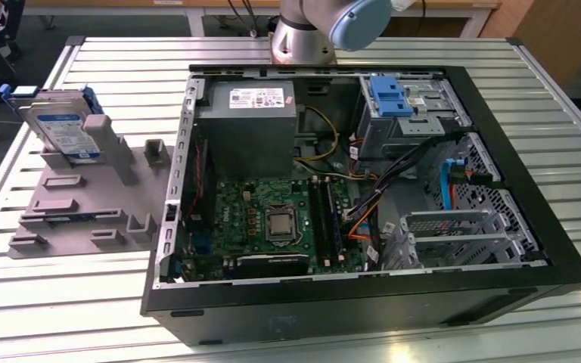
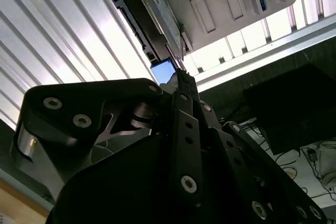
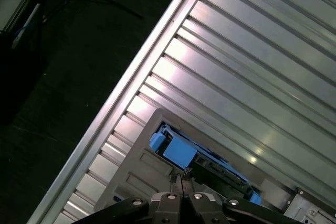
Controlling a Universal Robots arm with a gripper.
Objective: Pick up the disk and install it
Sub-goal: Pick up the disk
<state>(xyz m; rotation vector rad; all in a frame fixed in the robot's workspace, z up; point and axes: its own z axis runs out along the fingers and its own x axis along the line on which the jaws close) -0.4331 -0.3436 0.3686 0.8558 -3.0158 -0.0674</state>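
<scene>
The disk (image 1: 61, 127), silver with a white-and-blue label and blue side rails, stands on edge in a grey holder plate (image 1: 73, 200) on the slatted table, at the exterior view's left. In both wrist views my gripper (image 3: 182, 178) (image 2: 180, 77) hangs above it with its fingertips pressed together and nothing between them. The disk (image 3: 177, 152) (image 2: 151, 20) lies just beyond the tips, apart from them, with its blue rail end facing me.
An open black computer case (image 1: 532, 227) fills the table's middle and the exterior view's right. Inside are a grey power supply (image 1: 248, 125), a green motherboard (image 1: 270, 223) and a blue bracket on a metal cage (image 1: 396, 98). The arm's base (image 1: 316, 30) stands behind the case.
</scene>
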